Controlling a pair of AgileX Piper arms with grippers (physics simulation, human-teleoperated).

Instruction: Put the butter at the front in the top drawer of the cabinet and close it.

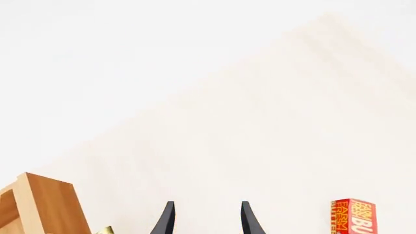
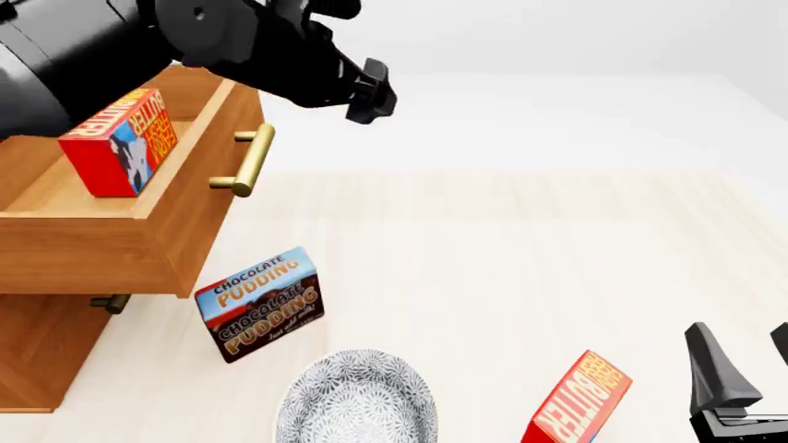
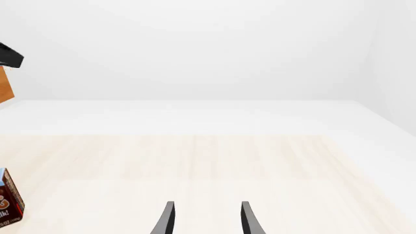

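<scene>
The left gripper (image 1: 205, 219) has its fingers apart and holds nothing, raised near the cabinet (image 2: 37, 341). The right gripper (image 3: 205, 219) is likewise spread and empty. One butter carton (image 2: 120, 143) stands inside the pulled-out top drawer (image 2: 185, 208); a second butter carton (image 2: 579, 401) remains on the table. By my reading, placing is done and closing the drawer is left.

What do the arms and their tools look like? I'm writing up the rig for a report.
Both are rendered plain black. The left arm is a bulky, rounded, glossy body with a knobbed end. The left tool and right tool each end in two slim, dark, curved fingers tapering to points. No cables or markings show.
</scene>
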